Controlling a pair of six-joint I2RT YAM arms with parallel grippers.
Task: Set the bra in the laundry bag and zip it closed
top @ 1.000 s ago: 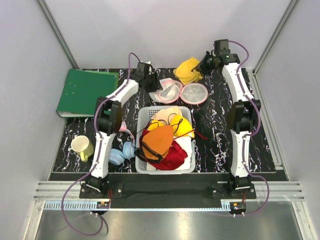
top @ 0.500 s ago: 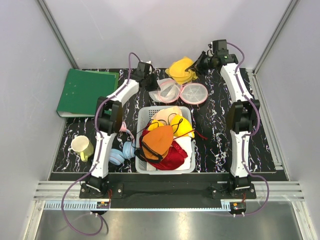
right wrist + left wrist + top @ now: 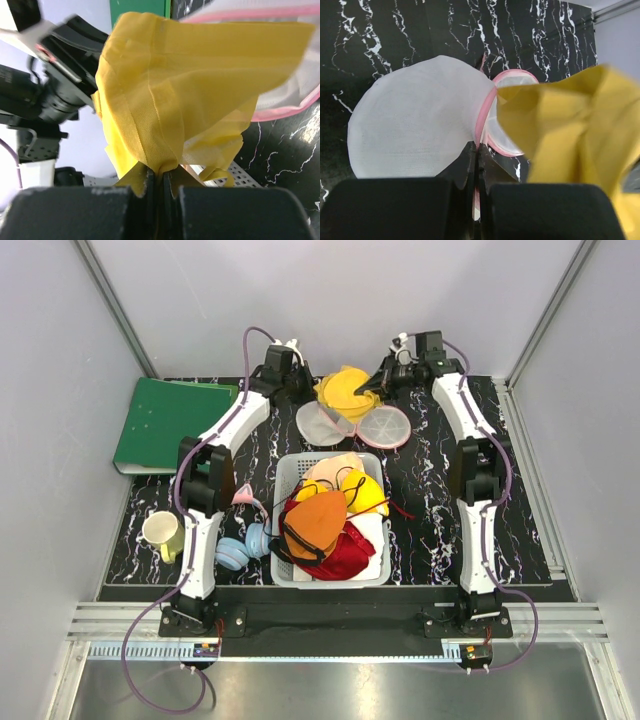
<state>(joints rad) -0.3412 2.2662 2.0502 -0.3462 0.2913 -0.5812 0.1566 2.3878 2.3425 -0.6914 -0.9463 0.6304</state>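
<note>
bra (image 3: 343,392) carried left above laundry bag (image 3: 322,425), left pincer (image 3: 478,152) moved toward far edge

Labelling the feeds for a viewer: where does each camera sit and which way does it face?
Top external: above and behind, looking down; left arm, right arm show.
Left wrist: behind the left tool, facing the laundry bag it pinches.
Right wrist: behind the right tool, facing the bra it grips.
All share the bra.

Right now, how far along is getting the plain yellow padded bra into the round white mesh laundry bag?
Done: the round white mesh laundry bag lies unzipped, halves spread. In hand: the right gripper is shut on the plain yellow padded bra at the bag's far side; the left gripper pinches the pink zipper rim. Left: bra in, bag closed, zipped.
</note>
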